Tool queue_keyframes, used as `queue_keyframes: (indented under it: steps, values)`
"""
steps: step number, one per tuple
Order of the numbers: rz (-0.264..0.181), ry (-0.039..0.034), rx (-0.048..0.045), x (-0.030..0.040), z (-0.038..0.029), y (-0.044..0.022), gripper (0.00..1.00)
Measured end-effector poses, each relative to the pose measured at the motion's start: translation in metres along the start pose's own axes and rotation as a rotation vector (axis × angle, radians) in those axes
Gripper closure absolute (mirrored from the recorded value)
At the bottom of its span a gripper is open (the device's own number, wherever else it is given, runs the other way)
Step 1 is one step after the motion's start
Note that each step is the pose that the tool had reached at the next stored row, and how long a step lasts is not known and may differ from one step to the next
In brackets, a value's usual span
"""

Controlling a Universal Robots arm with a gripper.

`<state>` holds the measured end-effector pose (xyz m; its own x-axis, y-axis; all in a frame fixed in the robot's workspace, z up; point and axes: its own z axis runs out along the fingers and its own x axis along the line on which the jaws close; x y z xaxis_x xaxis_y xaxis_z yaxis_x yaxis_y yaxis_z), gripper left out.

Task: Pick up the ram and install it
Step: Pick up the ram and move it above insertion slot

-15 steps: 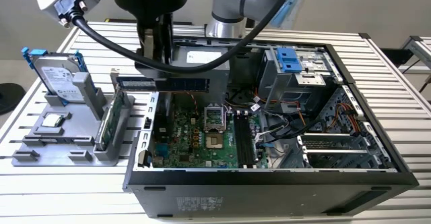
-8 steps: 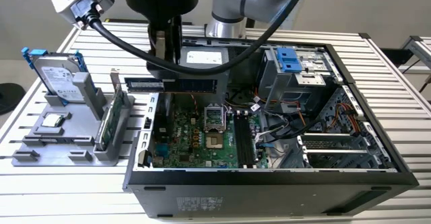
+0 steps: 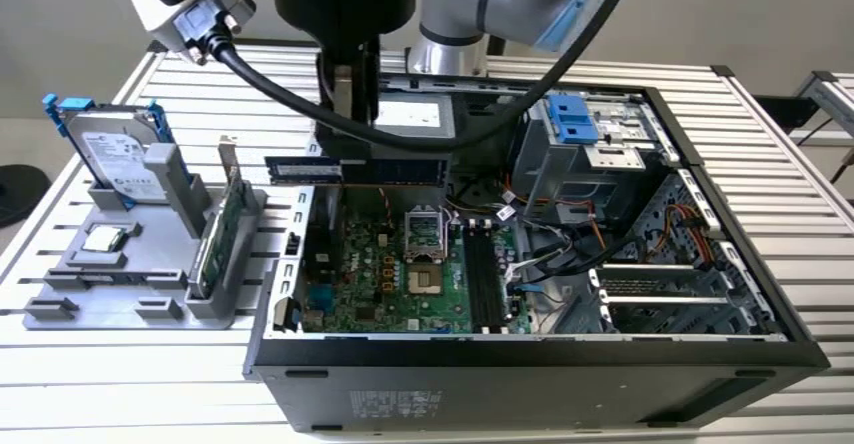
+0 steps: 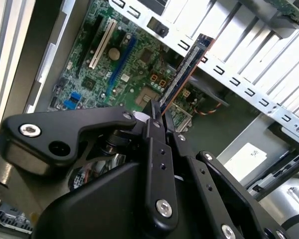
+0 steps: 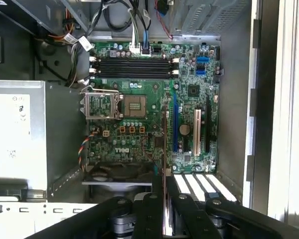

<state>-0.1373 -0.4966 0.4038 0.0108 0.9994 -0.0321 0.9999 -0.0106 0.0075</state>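
Observation:
The ram (image 3: 400, 171) is a long dark stick lying level, hanging above the back part of the open computer case (image 3: 534, 364). My gripper (image 3: 350, 154) is shut on it near its middle, coming down from above. In the second wrist view the ram (image 4: 185, 72) sticks out beyond the gripper (image 4: 159, 113), with the motherboard below. The first wrist view catches the ram (image 5: 163, 144) edge-on in front of the gripper (image 5: 164, 193). The black memory slots (image 5: 132, 67) lie across the board on its far side, also seen as memory slots (image 3: 483, 279) in the exterior view.
On the exterior view's left a grey fixture (image 3: 94, 294) holds a silver hard drive with blue rails (image 3: 118, 154) and a green expansion card (image 3: 220, 244). A power supply box (image 5: 17, 129), loose cables (image 3: 534, 214) and a blue drive cage (image 3: 574, 119) crowd the case.

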Motion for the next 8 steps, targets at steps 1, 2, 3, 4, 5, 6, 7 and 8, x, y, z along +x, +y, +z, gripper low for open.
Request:
queue_keyframes:
  steps: [1,2,3,4,5,6,7,8]
  values:
    - [0.0,0.0,0.0,0.0001,0.0003,0.0016,1.0]
    - [0.0,-0.0002,0.0,0.0001,0.0006,0.0032,1.0]
    - [0.0,-0.0002,0.0,0.0001,0.0009,0.0048,1.0]
    - [0.0,-0.0003,0.0,0.0001,0.0012,0.0063,1.0]
    - [0.0,-0.0004,0.0,0.0002,0.0015,0.0076,1.0]
    - [0.0,-0.0005,0.0,0.0002,0.0018,0.009,1.0]
    - [0.0,-0.0007,0.0001,0.0003,0.0021,0.0104,1.0]
    - [0.0,-0.0009,0.0,0.0004,0.0024,0.0119,1.0]
